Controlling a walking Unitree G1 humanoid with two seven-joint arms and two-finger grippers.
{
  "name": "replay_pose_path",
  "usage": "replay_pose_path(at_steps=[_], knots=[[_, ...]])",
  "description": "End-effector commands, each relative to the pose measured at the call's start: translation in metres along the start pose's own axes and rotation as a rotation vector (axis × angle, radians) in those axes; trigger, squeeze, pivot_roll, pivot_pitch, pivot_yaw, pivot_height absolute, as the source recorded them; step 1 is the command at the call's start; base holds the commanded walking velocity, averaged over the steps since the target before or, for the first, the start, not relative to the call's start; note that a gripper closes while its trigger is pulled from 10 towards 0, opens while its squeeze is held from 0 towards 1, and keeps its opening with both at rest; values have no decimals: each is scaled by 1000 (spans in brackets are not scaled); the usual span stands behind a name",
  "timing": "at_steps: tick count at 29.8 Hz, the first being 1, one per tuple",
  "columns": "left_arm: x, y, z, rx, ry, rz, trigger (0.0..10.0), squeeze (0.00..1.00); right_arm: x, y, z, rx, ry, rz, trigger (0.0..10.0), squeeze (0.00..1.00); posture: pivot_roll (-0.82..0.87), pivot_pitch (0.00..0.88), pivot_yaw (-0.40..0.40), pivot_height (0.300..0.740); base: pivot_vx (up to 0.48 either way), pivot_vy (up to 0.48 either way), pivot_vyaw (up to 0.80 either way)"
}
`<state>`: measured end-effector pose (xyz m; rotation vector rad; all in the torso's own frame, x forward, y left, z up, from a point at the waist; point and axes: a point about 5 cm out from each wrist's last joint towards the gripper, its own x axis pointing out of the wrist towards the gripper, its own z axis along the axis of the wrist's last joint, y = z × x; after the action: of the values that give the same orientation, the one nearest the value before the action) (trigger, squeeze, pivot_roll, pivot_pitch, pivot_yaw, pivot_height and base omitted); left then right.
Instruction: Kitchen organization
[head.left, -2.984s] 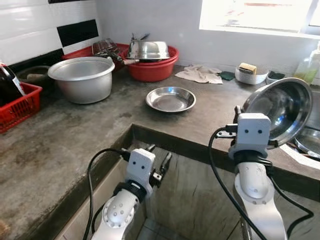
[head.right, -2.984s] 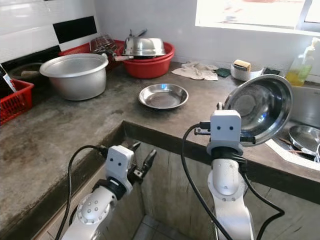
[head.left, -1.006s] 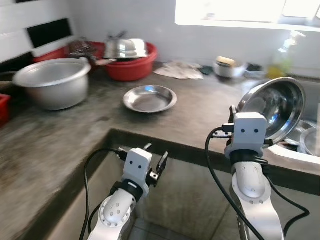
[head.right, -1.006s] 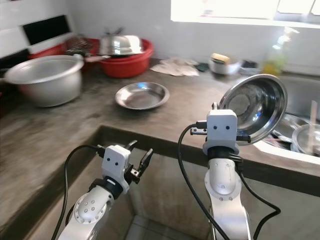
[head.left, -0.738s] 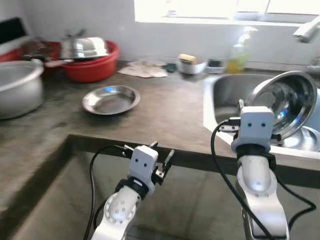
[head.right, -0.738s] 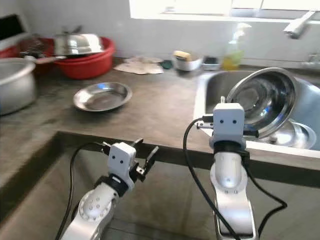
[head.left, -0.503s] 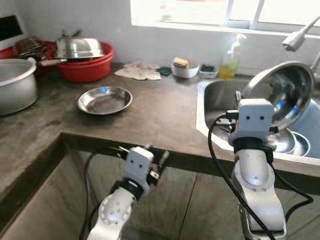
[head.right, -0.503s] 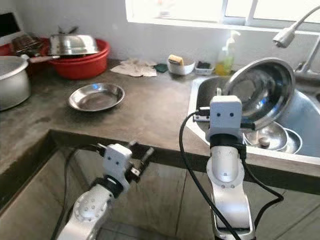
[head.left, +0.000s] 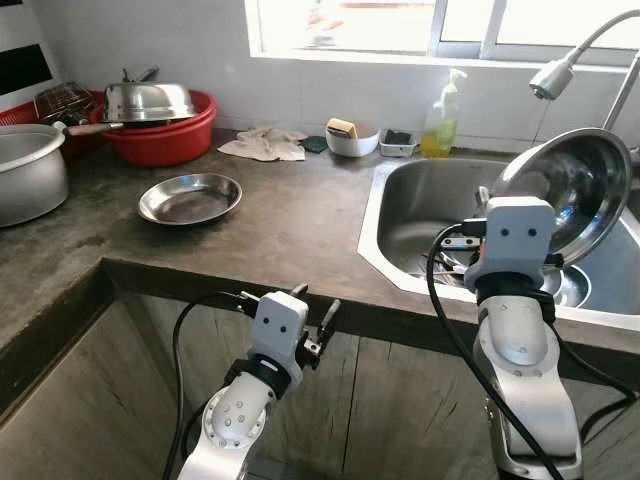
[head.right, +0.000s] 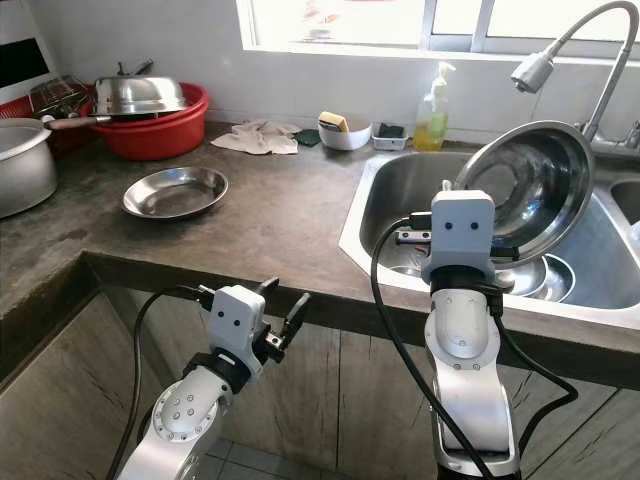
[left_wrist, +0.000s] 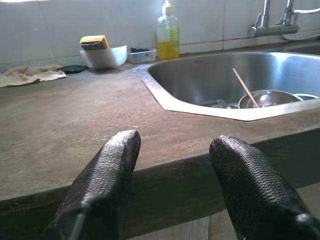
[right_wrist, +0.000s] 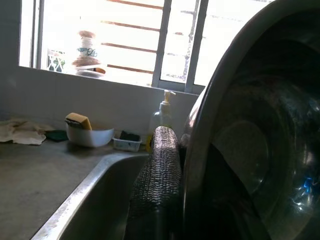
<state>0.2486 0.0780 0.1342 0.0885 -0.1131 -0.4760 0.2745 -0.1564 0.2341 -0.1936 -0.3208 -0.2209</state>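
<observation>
A robot's right gripper (head.right: 492, 238) clamps the rim of a steel bowl (head.right: 528, 190), holding it tilted on edge above the near side of the sink (head.right: 400, 195), its hollow facing the camera; the wrist housing hides the fingers from the head views, and in the right wrist view one black finger (right_wrist: 156, 175) lies against the outside of the rim while the bowl cuts off most of what is beyond. The left gripper (head.left: 310, 318) hangs empty, fingers spread, at the front edge of the bench (head.left: 290, 215), left of the sink. Inside the sink, smaller steel dishes (left_wrist: 270, 98) and a thin stick (left_wrist: 245, 88) are partly hidden behind the arm. Behind the sink stands a soap bottle (head.left: 441, 103), and to its left along the wall are a white dish holding a sponge (head.left: 341, 128) and a crumpled cloth (head.left: 264, 144). Farther left of the sink a shallow steel plate (head.left: 190, 198) lies on the bench, with a red basin (head.left: 160, 135) of steel ware and a large pot (head.left: 28, 178), cut off at the frame edge.
</observation>
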Motion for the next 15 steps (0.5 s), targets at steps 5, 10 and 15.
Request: replay_pose_path(at_steps=[5, 10, 15], knots=[[-1, 0, 1, 0, 3, 0, 10000, 0, 9, -12, -4, -1, 39, -47, 10000, 0, 14, 7, -7, 740, 0, 0, 0], [-1, 0, 1, 0, 3, 0, 10000, 0, 9, -12, -4, -1, 39, -47, 10000, 0, 14, 7, -7, 740, 0, 0, 0], [-1, 0, 1, 0, 3, 0, 10000, 0, 9, -12, -4, -1, 39, -47, 10000, 0, 14, 7, -7, 740, 0, 0, 0]])
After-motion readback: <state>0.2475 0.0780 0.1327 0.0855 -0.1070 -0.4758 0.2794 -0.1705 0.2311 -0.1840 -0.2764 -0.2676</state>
